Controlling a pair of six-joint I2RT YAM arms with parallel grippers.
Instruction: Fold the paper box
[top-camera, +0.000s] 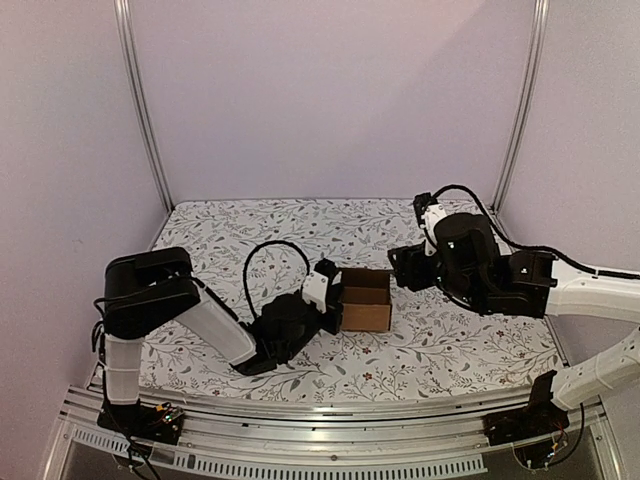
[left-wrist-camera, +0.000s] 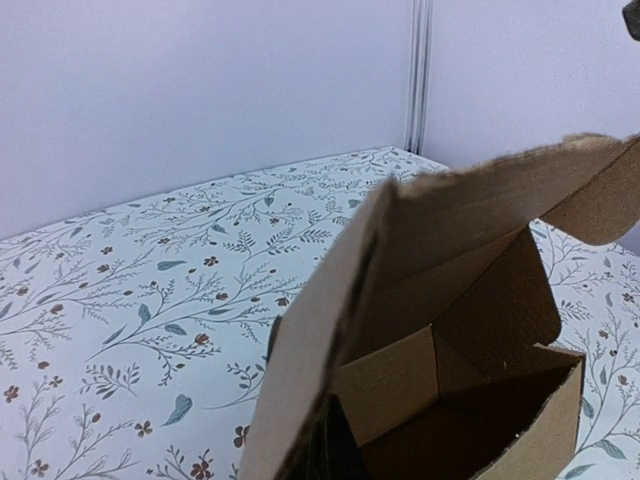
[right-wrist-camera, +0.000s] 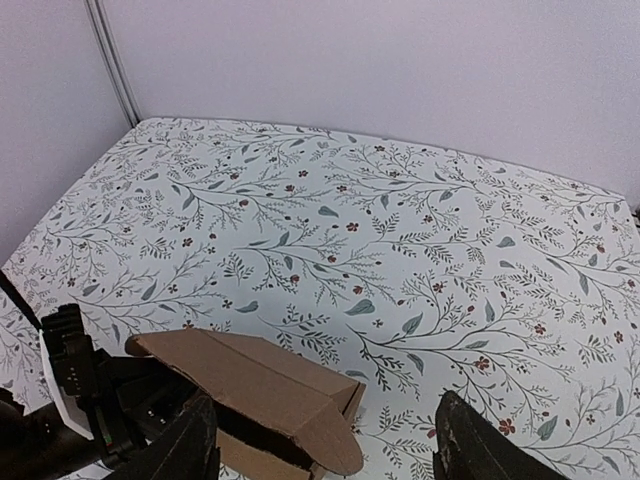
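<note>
- The paper box (top-camera: 366, 300) is seen standing near the middle of the floral-patterned tabletop (top-camera: 470, 345), with its top open.
- The left gripper (top-camera: 335, 297) is closed on the left wall of the paper box, which is pinched between its jaws.
- In the left wrist view, that wall is shown edge-on, rising from the bottom of the frame. A flap with a rounded corner is lifted above the open inside. The fingers themselves are hidden there.
- The right gripper (top-camera: 398, 268) is held just to the right of the paper box and apart from it. Its jaws are spread wide and nothing is held between them.
- In the right wrist view, two dark fingers (right-wrist-camera: 185, 445) are seen far apart at the bottom edge. The paper box lies beyond them, with a rounded flap turned towards the camera.
- The left gripper is seen at the lower left of that view, against the far end of the paper box.
</note>
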